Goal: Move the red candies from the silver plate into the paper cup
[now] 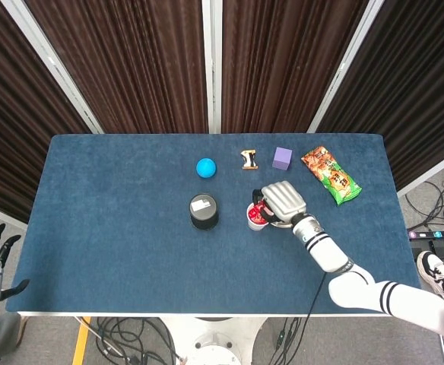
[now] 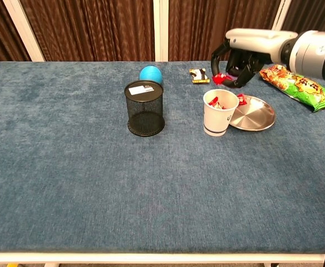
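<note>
The right hand (image 2: 237, 64) hovers above the paper cup (image 2: 219, 113), toward the table's far right, pinching a red candy (image 2: 220, 78). The silver plate (image 2: 255, 114) touches the cup, another candy on its far left rim. Light, crinkly, probably slippery wrappers; pinch mid-body.

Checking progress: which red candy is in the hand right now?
The red candy pinched by the right hand above the white paper cup; another lies on the silver plate, others sit inside the cup.

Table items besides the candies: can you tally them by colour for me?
Blue: 1, ball
Black: 1, mesh pen holder
White: 1, paper cup
Silver: 1, plate
Purple: 1, cube
Green: 1, snack bag
Brown: 1, small wrapped snack
Total: 7
</note>
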`<state>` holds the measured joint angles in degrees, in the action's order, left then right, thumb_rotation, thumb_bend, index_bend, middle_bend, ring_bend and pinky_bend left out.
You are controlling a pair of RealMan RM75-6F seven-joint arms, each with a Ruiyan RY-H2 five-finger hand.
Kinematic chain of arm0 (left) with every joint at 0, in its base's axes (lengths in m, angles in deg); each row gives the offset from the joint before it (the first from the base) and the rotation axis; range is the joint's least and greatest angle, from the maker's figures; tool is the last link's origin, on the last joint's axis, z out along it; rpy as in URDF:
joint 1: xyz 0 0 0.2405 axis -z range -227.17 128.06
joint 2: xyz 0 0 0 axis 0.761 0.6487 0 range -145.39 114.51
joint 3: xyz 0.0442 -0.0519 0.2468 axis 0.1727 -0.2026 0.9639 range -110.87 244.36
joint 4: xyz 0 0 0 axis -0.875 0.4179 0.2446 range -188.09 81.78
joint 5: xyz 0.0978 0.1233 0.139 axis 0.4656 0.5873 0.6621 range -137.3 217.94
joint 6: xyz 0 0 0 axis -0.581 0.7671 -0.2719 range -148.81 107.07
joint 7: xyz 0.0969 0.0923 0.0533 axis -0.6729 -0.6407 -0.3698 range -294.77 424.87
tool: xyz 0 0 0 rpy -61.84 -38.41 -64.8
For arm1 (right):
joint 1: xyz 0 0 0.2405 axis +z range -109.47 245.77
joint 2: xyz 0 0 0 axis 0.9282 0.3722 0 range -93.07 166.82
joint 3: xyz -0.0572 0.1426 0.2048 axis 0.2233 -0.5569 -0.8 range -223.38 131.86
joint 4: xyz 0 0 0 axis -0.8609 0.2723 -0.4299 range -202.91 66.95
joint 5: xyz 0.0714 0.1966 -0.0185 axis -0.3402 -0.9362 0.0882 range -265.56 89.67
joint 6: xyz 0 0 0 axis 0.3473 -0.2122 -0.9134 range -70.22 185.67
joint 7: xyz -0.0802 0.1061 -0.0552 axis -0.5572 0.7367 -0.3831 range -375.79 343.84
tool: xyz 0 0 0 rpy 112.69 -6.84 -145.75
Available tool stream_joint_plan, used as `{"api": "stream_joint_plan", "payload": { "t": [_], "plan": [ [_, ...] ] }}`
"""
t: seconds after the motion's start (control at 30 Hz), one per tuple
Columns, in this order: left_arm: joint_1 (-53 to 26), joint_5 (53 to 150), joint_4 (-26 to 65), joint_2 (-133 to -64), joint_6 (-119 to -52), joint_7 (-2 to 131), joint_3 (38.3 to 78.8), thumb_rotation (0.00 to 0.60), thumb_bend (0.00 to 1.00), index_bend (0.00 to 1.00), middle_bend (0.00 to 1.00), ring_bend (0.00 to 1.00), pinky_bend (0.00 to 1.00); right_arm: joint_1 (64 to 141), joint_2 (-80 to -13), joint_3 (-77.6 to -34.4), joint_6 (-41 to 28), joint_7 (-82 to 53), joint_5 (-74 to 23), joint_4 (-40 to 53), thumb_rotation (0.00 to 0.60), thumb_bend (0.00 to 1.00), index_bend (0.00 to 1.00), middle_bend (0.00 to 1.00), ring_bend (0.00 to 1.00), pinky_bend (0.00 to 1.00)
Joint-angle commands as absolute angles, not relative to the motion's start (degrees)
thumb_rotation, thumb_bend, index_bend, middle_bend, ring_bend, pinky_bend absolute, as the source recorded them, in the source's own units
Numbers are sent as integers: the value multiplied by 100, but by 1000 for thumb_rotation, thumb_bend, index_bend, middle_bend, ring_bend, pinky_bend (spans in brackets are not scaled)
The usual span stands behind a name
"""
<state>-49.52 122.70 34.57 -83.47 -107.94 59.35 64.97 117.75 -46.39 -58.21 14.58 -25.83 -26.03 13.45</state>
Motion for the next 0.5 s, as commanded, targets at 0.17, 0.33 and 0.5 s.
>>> {"api": "stream_joint_plan", "payload": {
  "t": [0.17, 0.33, 0.5],
  "plan": [
    [-4944, 12286, 3425, -8378, -10782, 5947, 6499, 600, 0, 241, 89, 68, 60, 11825, -4729, -5708, 1584, -2622, -2706, 1215, 600, 393, 472, 903, 938, 1000],
    [-4939, 12282, 3408, -8379, -10772, 5953, 6493, 600, 0, 241, 89, 68, 60, 11849, -4766, -5666, 1635, -2636, -2772, 1127, 600, 392, 411, 903, 935, 1000],
    [-4935, 12279, 3401, -8389, -10759, 5951, 6493, 600, 0, 241, 89, 69, 60, 11842, -4728, -5697, 1565, -2581, -2757, 1136, 600, 372, 351, 903, 935, 1000]
  ]
}}
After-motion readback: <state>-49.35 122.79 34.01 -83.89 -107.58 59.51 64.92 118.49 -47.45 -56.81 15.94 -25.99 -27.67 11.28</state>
